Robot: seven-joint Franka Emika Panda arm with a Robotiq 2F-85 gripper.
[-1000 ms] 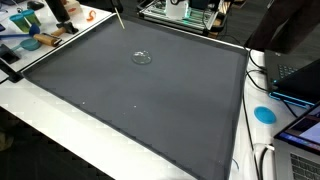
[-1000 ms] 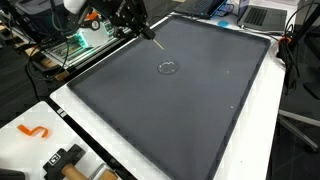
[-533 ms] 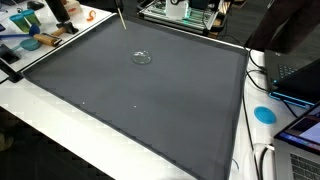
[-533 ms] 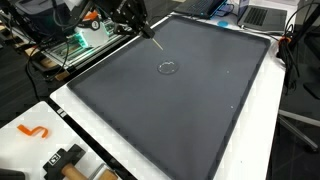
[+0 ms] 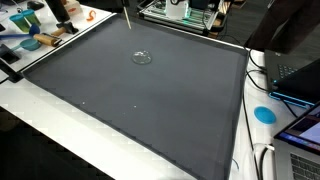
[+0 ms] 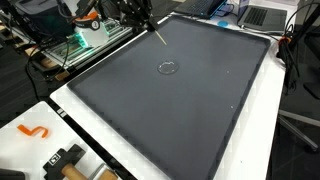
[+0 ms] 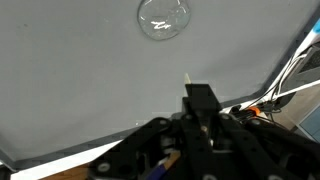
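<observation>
Claw [image 6: 145, 22] clamped on thin pale stick [image 6: 157, 36] — slanted above grey mat [image 6: 200, 95], near clear round dish [image 6: 168, 68].

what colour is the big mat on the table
Dark grey. The mat shows best in an exterior view.

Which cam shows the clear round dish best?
Wrist view: the small clear round dish looks largest there, rim and glints plain. In both exterior views the dish is only a tiny faint ring on the dark grey mat.
</observation>
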